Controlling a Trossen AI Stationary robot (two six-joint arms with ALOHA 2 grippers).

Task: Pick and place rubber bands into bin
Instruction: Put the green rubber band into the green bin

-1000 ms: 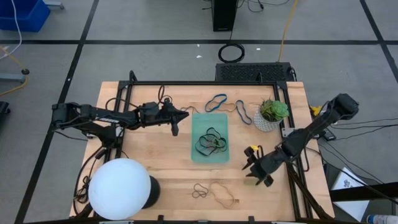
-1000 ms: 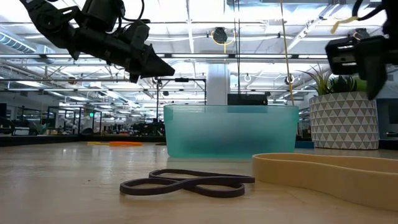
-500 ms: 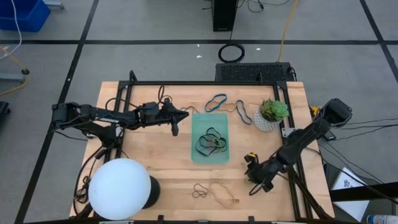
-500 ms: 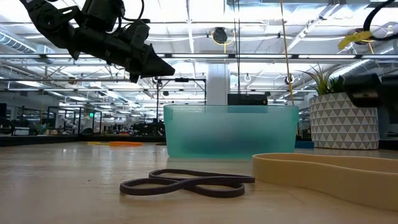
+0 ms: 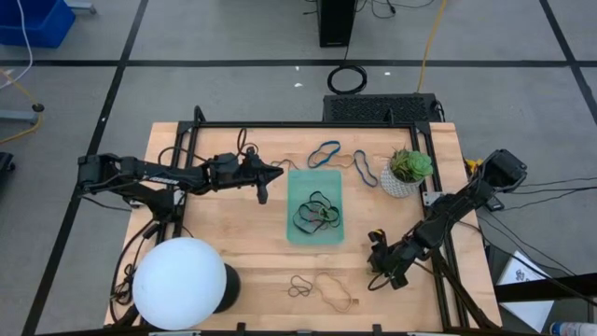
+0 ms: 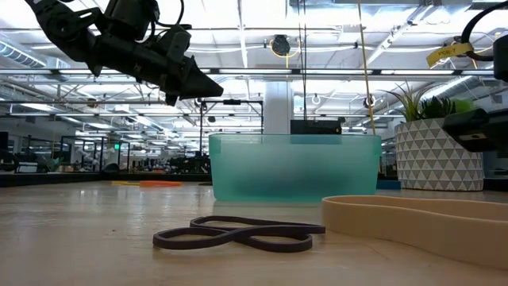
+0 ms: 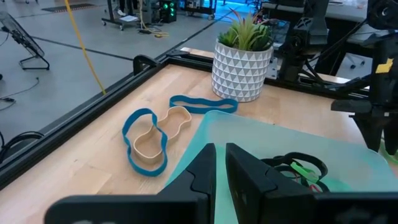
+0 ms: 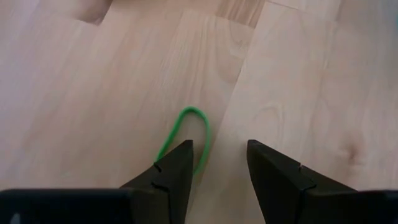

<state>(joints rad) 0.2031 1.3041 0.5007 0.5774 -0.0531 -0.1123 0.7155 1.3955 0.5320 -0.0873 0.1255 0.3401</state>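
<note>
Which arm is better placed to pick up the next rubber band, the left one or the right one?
The right. Its gripper is open directly above a green rubber band on the table. The left gripper is shut, beside the bin.

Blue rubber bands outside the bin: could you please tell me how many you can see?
2, both beyond the bin: one blue band looped around a tan band, the other blue band nearer the plant pot. More may be hidden inside the bin's tangle.
</note>
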